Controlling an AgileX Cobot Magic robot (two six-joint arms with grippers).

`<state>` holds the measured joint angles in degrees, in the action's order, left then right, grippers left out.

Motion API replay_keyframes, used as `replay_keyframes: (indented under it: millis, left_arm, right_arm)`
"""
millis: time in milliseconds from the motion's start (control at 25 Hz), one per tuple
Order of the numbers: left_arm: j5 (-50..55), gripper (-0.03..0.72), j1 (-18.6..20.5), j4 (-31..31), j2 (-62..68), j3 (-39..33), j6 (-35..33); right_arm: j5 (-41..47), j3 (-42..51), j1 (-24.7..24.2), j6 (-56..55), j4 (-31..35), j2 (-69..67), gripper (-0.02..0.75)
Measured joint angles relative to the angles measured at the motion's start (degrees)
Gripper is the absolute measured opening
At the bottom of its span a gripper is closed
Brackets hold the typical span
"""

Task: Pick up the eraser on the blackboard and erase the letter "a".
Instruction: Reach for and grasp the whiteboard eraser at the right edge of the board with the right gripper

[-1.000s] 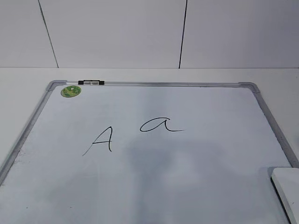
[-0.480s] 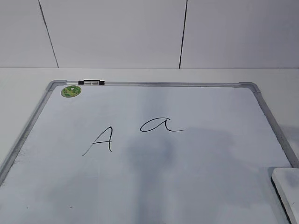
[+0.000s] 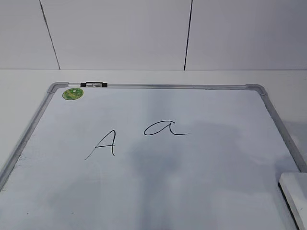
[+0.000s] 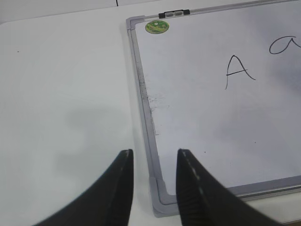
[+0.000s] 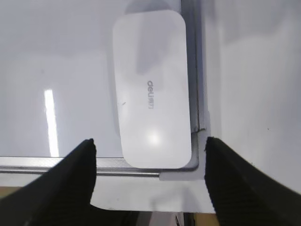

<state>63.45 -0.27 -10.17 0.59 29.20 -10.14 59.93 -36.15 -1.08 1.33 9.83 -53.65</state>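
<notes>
Showing only as black fingers: the left gripper (image 4: 153, 188) with two curved, tapering matte blades edged in pale highlights, the right gripper (image 5: 149, 176) with two broad, dark, blurred wedges, wide-set.

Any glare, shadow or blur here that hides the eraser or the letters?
Right wrist view: bright streak on the board and a glint on the eraser, logo still legible. Exterior view: soft shadow under the "a", strokes clear. Left wrist view: pincer slightly blurred.
</notes>
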Motion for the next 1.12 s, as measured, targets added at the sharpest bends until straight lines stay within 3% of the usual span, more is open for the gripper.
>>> replay_keyframes:
  millis: [440, 1120]
  left_arm:
    - [0.0, 0.234, 0.0, 0.0, 0.0, 0.0, 0.0]
    - [0.0, 0.235, 0.0, 0.0, 0.0, 0.0, 0.0]
  right_arm:
    - [-0.53, -0.1, 3.74, 4.15, 1.04, -7.01, 0.573]
    - [-5.75, -0.31, 3.83, 4.15, -1.61, -15.4, 0.573]
